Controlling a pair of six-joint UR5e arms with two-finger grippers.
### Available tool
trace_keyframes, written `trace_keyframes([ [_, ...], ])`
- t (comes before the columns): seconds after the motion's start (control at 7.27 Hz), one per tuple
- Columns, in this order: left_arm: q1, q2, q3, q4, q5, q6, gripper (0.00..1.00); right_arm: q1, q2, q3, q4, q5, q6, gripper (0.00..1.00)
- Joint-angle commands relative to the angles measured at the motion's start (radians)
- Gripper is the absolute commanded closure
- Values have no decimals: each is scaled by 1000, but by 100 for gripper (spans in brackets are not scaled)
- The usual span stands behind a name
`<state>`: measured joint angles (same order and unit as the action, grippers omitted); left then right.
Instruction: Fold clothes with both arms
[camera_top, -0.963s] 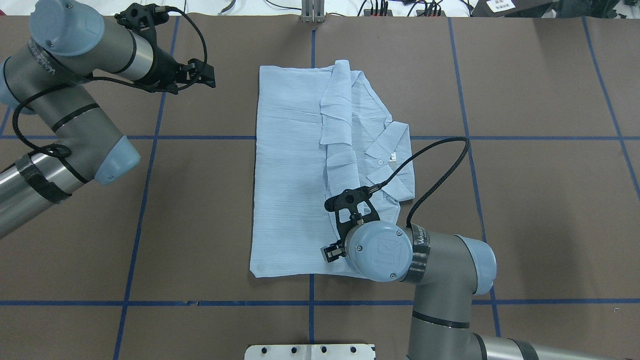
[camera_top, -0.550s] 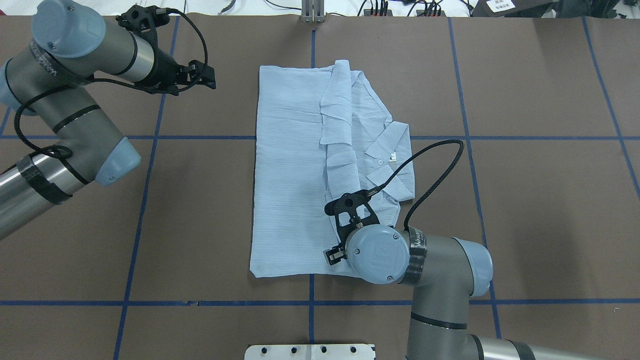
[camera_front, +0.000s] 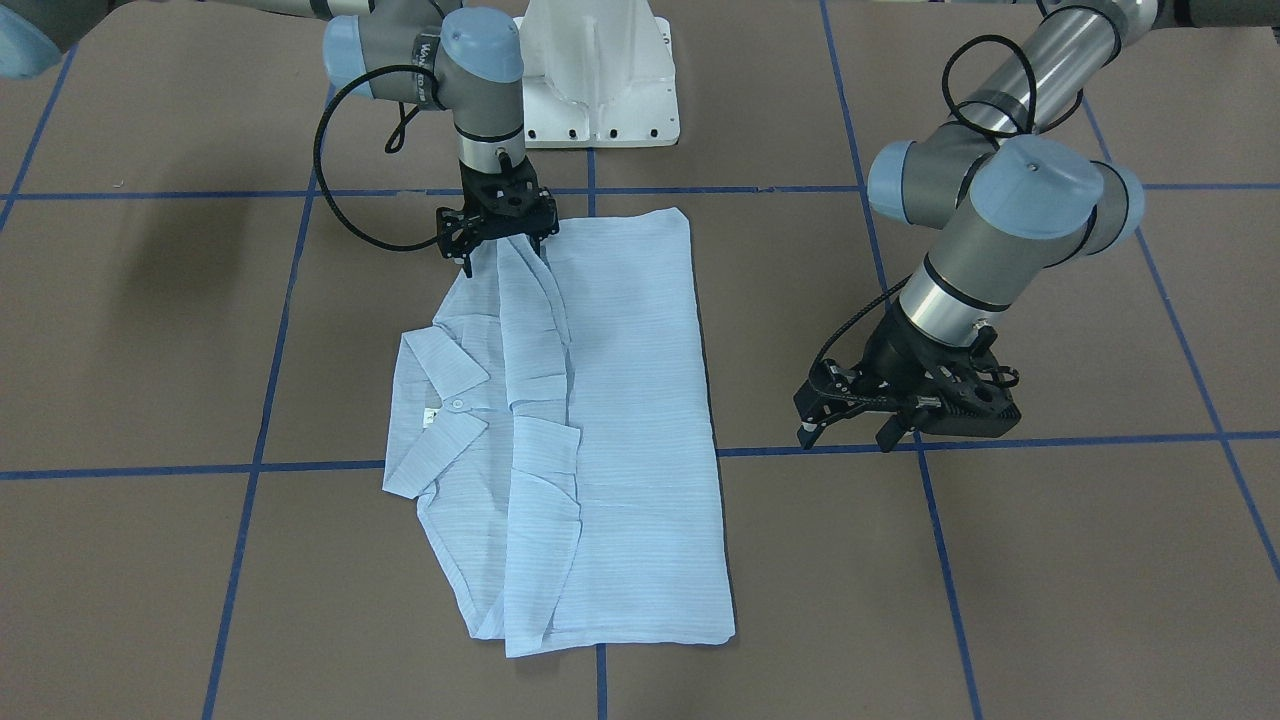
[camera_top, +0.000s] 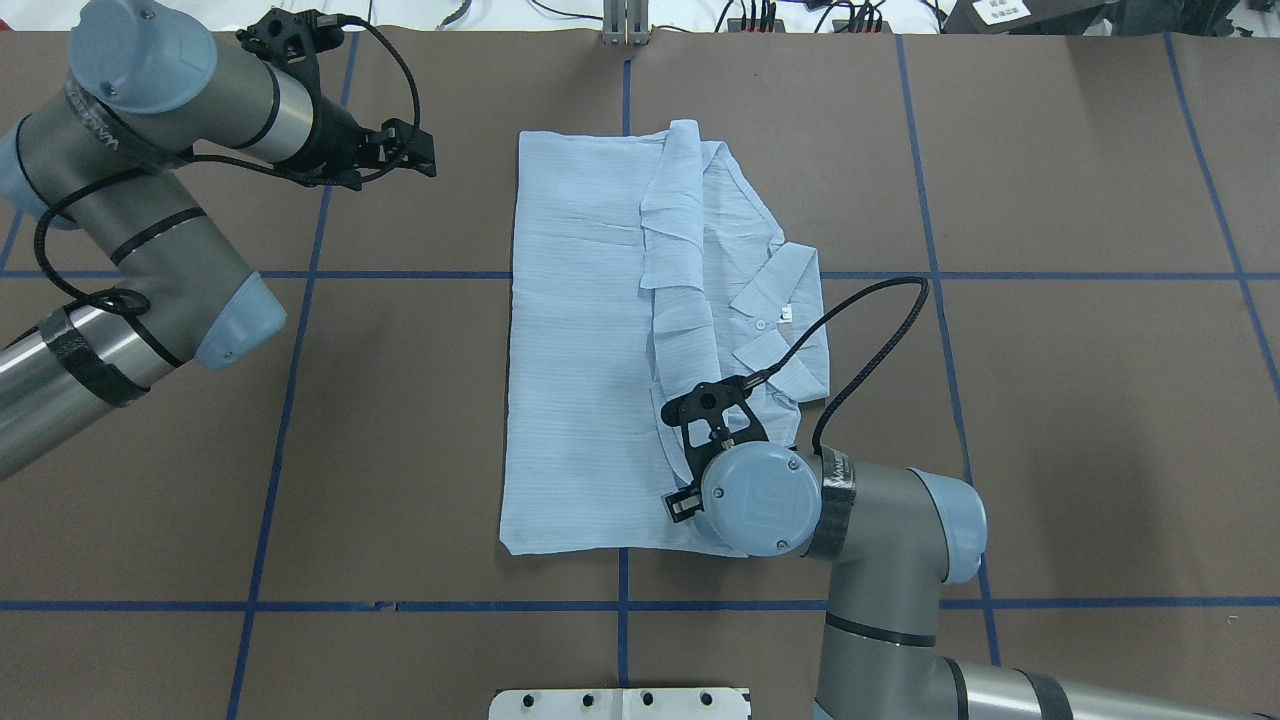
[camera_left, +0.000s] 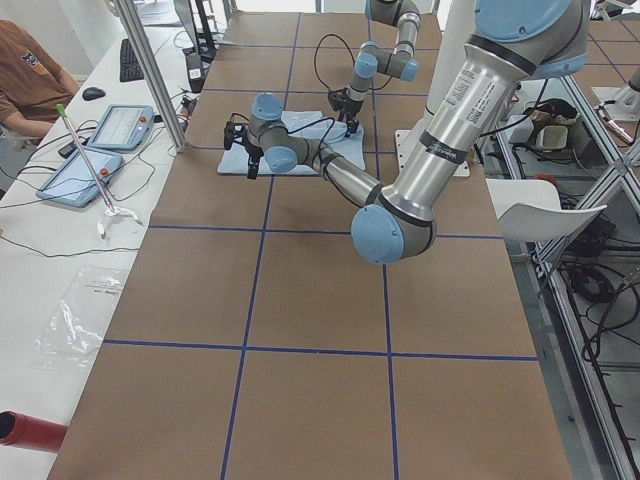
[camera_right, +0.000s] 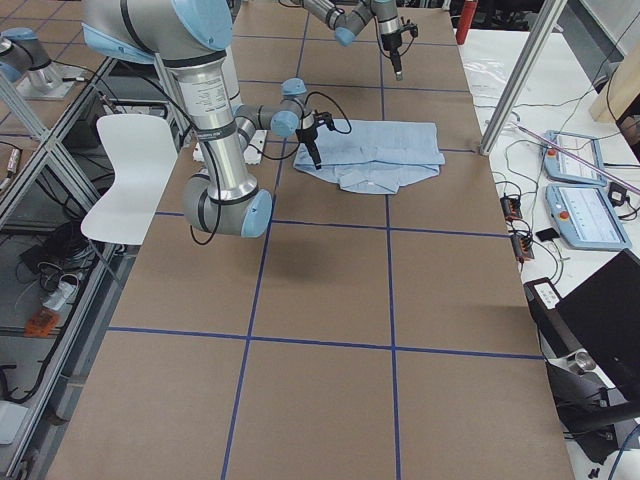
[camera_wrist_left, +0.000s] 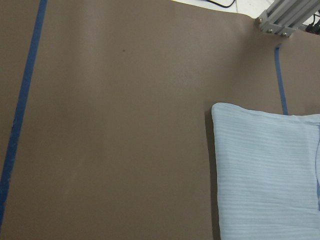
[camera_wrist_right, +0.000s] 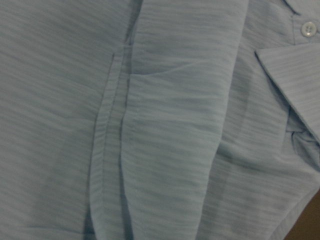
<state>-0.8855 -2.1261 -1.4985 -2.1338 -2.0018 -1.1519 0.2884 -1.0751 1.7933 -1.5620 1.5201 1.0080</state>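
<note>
The clothes are one light-blue striped shirt (camera_top: 580, 350) lying flat mid-table, with both sleeves folded in over the body. Its collar (camera_top: 775, 290) and a pale button point to the overhead view's right. My right gripper (camera_front: 503, 255) hangs low over the shirt's robot-side edge, open, with its fingers straddling the folded sleeve. The right wrist view is filled with close shirt fabric (camera_wrist_right: 160, 130) and a button (camera_wrist_right: 306, 28). My left gripper (camera_front: 845, 437) is open and empty above bare table, well clear of the shirt's side. The left wrist view shows only a shirt corner (camera_wrist_left: 265, 165).
The brown table (camera_top: 1050, 400) carries a grid of blue tape lines. The white pedestal (camera_front: 600, 90) stands at the robot's edge and an aluminium post (camera_top: 625, 25) at the far edge. A seated person (camera_left: 30, 70) and tablets (camera_left: 100, 130) are beside the table.
My right wrist has shifted slightly to the overhead view's right over the shirt's near edge. The left arm has not moved. The shirt itself lies as before.
</note>
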Motion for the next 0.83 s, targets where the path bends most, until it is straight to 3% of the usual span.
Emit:
trace_keyframes([
  [0.0,3,-12,3,0,0,-5,0,47,-69,52,-15,12,-28,0],
  [0.41,5,-43,1,12,-2,-6,0,72,-351,236,-6,18,-32,0],
  [0.69,3,-41,3,12,-2,-5,0,174,-298,259,-4,102,-83,0],
])
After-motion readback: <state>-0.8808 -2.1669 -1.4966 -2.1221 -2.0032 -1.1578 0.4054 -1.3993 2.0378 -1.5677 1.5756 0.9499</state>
